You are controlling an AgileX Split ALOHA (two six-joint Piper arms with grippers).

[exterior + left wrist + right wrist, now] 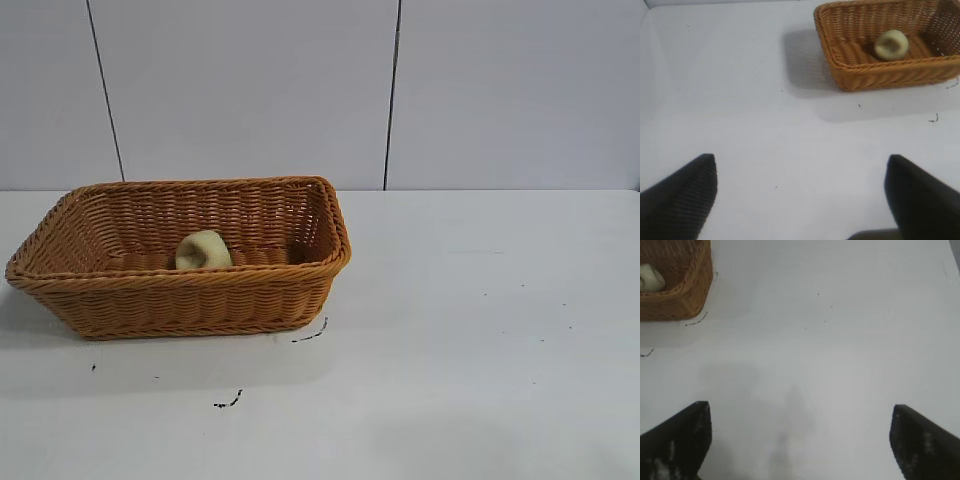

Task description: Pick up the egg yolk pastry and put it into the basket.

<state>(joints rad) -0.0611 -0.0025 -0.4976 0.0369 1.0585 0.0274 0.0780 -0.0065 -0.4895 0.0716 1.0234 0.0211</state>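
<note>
The pale yellow-green egg yolk pastry (203, 250) lies inside the orange-brown wicker basket (190, 302), on its floor near the front wall. From the left wrist view the pastry (891, 45) rests in the basket (880, 75), well away from my left gripper (801, 175), which is open over bare table. In the right wrist view my right gripper (800, 422) is open with nothing between its fingers; the basket (685, 300) and a bit of the pastry (650, 277) show far off. Neither arm appears in the exterior view.
The white table (470, 330) carries a few small dark marks (228, 402) in front of the basket. A pale panelled wall (250, 90) stands behind the table.
</note>
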